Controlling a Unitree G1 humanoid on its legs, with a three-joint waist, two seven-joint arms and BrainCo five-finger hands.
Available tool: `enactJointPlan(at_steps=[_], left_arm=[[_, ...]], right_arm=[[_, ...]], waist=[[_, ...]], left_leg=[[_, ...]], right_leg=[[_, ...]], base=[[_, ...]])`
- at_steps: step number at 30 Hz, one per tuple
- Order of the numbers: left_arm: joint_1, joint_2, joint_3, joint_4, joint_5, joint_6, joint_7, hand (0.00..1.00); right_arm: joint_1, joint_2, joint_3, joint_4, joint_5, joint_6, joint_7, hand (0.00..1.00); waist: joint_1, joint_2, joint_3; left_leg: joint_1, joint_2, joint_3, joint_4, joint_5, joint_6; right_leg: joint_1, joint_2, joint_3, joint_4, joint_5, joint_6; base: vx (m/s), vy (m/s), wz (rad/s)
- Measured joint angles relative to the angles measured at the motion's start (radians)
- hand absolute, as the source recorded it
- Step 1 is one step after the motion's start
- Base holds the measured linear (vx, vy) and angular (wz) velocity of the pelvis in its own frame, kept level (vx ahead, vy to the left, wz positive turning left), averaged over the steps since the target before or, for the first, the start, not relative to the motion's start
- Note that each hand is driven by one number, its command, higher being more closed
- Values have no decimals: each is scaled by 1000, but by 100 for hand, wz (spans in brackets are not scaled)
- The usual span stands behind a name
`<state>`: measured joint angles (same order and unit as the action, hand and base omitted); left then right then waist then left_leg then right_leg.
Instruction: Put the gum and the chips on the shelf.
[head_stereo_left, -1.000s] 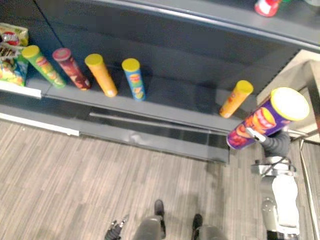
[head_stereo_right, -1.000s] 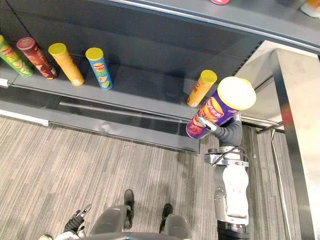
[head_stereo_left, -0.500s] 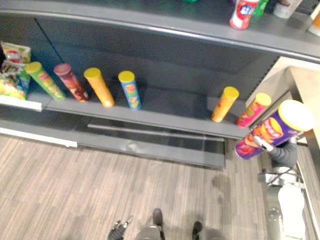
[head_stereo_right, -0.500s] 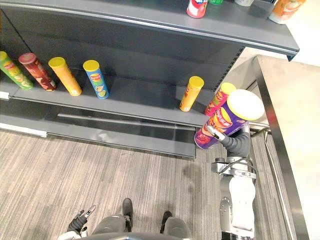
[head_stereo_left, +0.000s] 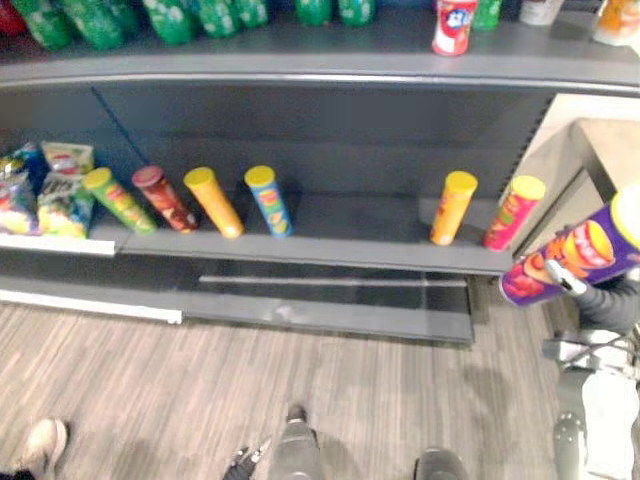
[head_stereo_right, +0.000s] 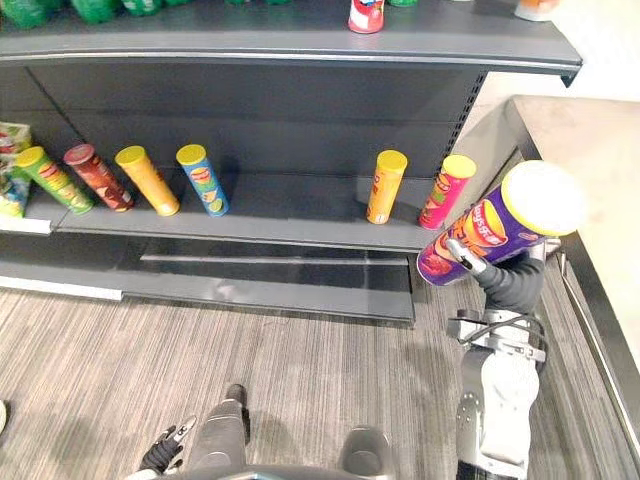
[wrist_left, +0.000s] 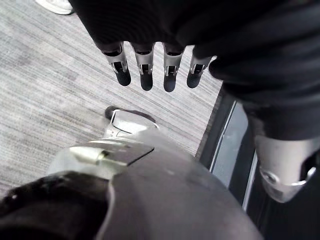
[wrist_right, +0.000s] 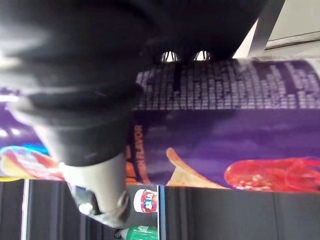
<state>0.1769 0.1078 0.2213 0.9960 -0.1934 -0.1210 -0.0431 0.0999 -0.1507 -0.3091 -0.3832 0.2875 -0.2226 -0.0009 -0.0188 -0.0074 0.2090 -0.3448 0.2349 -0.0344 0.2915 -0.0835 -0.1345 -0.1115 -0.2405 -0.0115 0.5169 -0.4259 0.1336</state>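
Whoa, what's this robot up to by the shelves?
Its right hand grips a tall purple chips can with a pale lid, held raised in front of the right end of the dark grey lower shelf, where six other cans stand. Its left hand hangs open near the floor.

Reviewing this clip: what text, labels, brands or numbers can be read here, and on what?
Purple can, in the right hand: logo and fine print, too blurred to read.
Shelf cans: labels too small to read.
Chip bags: print too small to read.
Red-and-white can, top shelf: blurred.
No signs or numbers legible.
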Motion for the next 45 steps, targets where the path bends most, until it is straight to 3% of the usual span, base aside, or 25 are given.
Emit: enactJointPlan(at_steps=[1, 2, 3, 4, 7, 8, 9, 10, 11, 12, 13, 15, 18, 20, 23, 24, 27, 32, 37, 45], left_arm=[[5, 1, 0, 1, 0, 0, 1, 0], [2, 11, 2, 0, 3, -1, 1, 0], [-2, 20, 2, -1, 4, -1, 5, 0], [-20, 25, 2, 0, 14, -2, 12, 0], [-64, 33, -19, 0, 19, -1, 18, 0], [-70, 39, -40, -2, 20, -2, 19, 0], [-74, 38, -49, -4, 20, -3, 20, 0], [-73, 39, -68, -11, 20, -4, 28, 0], [-73, 42, -68, -10, 19, -4, 34, 0], [-73, 42, -68, -11, 19, -4, 38, 0], [-68, 48, -68, -10, 19, -4, 42, 0], [-61, 55, -66, -9, 19, -3, 45, 0], [-61, 51, -66, -7, 20, -3, 47, 0], [-60, 49, -66, 1, 20, -2, 47, 0], [-55, 39, -66, 7, 20, -1, 46, 0], [-56, 36, -63, 15, 20, -1, 45, 0], [-52, 23, -33, 37, 19, 1, 44, 0], [-49, 18, -18, 39, 18, 1, 40, 0], [-44, 12, -8, 39, 20, 3, 41, 0], [-49, 7, 5, 40, 60, 15, 47, 0]], right_arm=[[0, -3, 0, 1, -1, 0, -1, 100], [1, 5, 0, 6, -1, 2, 0, 100], [8, 9, 1, 6, -2, 3, 4, 100], [3, 8, -5, 4, -4, 3, 7, 100], [-24, 14, -3, 4, -12, 17, 6, 100], [-31, 14, 5, 4, -15, 18, 4, 100], [-35, 14, 7, 4, -15, 19, 3, 100], [-50, 15, 20, 8, -16, 22, -7, 100], [-56, 15, 41, 14, -16, 23, -13, 100], [-60, 17, 53, 19, -18, 23, -15, 100], [-74, 19, 94, 43, -46, 23, -12, 100], [-88, 20, 123, 58, -50, 24, -11, 100], [-76, 20, 124, 77, -50, 24, -5, 100], [-68, 20, 124, 96, -50, 29, -4, 100], [-62, 20, 126, 105, -50, 29, -3, 100], [-62, 18, 127, 106, -50, 29, -3, 100], [-58, 17, 129, 106, -50, 31, -2, 100], [-32, 16, 120, 106, -43, 31, -1, 100], [20, 17, 141, 109, -42, 41, 28, 100], [26, 33, 263, 217, -33, 50, 75, 100]], waist=[[0, -4, -5], [-2, -17, -15], [-11, -34, -34], [-10, -39, -40], [3, -37, -40], [15, -31, -44], [21, -26, -48], [35, -19, -49], [40, -18, -49], [41, -17, -48], [52, -17, -48], [52, -15, -47], [47, -17, -48], [46, -17, -48], [44, -30, -48], [39, -36, -50], [48, -39, -49], [36, -36, -49], [35, -34, -49], [37, -30, -51]], left_leg=[[-2, -7, 9, 17, 46, -29], [-11, -40, 37, 67, 43, -39], [-40, -67, 55, 104, 12, -18], [-73, -80, 71, 153, -17, -5], [-118, -95, 134, 254, -103, 58], [-118, -99, 165, 251, -115, 78], [-118, -99, 176, 244, -120, 87], [-95, -97, 227, 208, -127, 121], [-75, -97, 253, 185, -130, 138], [-56, -97, 269, 172, -131, 145], [12, -108, 302, 112, -127, 158], [63, -116, 322, 53, -120, 169], [127, -145, 338, -19, -108, 184], [165, -151, 348, -39, -105, 183], [200, -157, 343, -41, -100, 174], [201, -161, 329, -40, -94, 161], [211, -132, 322, -61, -73, 125], [230, -111, 287, -106, -47, 88], [258, -124, 269, -226, 36, 79], [288, -139, 269, -324, 89, 76]], right_leg=[[4, -14, 15, -14, 0, 15], [33, -43, 38, -81, 11, 32], [55, -66, 52, -155, 53, 29], [63, -82, 66, -209, 128, 57], [38, -112, 116, -269, 327, 70], [5, -120, 132, -269, 422, 41], [-15, -121, 131, -270, 477, 22], [-56, -127, 112, -282, 603, -57], [-73, -127, 85, -247, 619, -79], [-83, -126, 66, -207, 608, -85], [-92, -93, 6, -120, 556, -95], [-92, -49, -23, -86, 483, -75], [-94, 17, -62, -90, 359, -66], [-96, 51, -61, -116, 315, -68], [-95, 81, -47, -208, 321, -73], [-72, 84, -32, -237, 319, -57], [-30, 117, -42, -311, 324, -47], [24, 148, -70, -381, 329, -52], [28, 155, -92, -425, 348, -60], [29, 156, -97, -456, 365, -57]], base=[[249, 473, -48], [228, 351, -24], [323, 421, -22], [328, 448, -17], [310, 502, -38], [243, 467, -51], [280, 557, -79], [259, 541, -74], [193, 429, -72], [160, 374, -59], [119, 305, -53], [78, 216, -47], [42, 85, -21], [63, -36, -1], [64, -130, 16], [73, -185, 25], [26, -198, 2], [-40, -147, 14], [-21, -45, 14], [22, 3, 2]])
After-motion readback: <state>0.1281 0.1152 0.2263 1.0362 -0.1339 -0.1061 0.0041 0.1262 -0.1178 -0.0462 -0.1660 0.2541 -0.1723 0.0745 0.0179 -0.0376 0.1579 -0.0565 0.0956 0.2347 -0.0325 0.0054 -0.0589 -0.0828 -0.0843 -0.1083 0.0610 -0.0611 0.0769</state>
